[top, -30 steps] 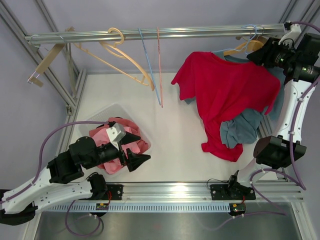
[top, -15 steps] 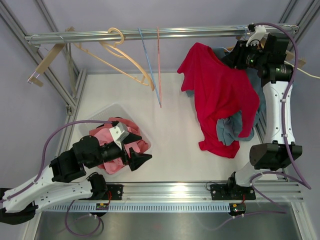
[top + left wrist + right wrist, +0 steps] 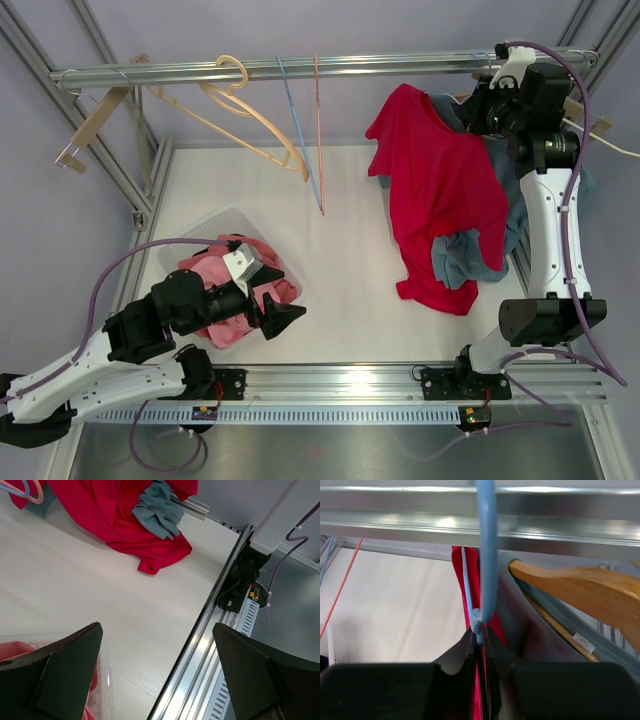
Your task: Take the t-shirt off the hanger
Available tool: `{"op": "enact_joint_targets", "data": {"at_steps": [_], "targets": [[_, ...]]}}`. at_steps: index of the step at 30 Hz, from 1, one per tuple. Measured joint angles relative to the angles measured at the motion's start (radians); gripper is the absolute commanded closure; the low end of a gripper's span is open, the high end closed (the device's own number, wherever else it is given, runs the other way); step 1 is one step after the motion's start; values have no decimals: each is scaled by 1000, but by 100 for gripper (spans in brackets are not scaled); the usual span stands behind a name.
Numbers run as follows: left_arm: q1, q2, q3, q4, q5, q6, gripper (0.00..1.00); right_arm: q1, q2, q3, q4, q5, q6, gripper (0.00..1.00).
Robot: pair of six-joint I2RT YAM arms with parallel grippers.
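A red t-shirt [image 3: 440, 200] hangs from a blue wire hanger [image 3: 485, 555] hooked over the top rail [image 3: 300, 68]; its hem trails on the table. In the right wrist view my right gripper [image 3: 480, 636] is shut on the hanger's twisted neck, with red cloth just behind the jaws. From above, that gripper [image 3: 478, 108] sits at the shirt's collar under the rail. My left gripper [image 3: 283, 315] stands open and empty at the near left. The left wrist view shows the red t-shirt [image 3: 115, 515] far ahead of that open gripper [image 3: 157, 627].
A grey-blue shirt [image 3: 470, 255] hangs on a wooden hanger [image 3: 570, 580] right beside the red one. Empty wooden [image 3: 240, 110], blue [image 3: 298, 130] and orange [image 3: 319, 130] hangers hang on the rail. A clear bin [image 3: 200, 228] of pink clothes [image 3: 215, 275] lies under the left arm.
The right arm swung left along the rail with the red shirt's hanger, and its jaws closed on the hanger's neck. The shirt shifted slightly. The left arm barely moved.
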Motion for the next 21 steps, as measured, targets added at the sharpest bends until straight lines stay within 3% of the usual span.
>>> {"op": "enact_joint_targets", "data": {"at_steps": [4,12,21], "targets": [[0,8,0,0,-6,0,1,26,-10,-7,3,50,-2,100],[10,19,0,0,-9,0,1,123,-13,7,3,145,-19,100],[17,32,0,-1,-18,-4,1,180,-76,-25,84,149,-13,100]]}}
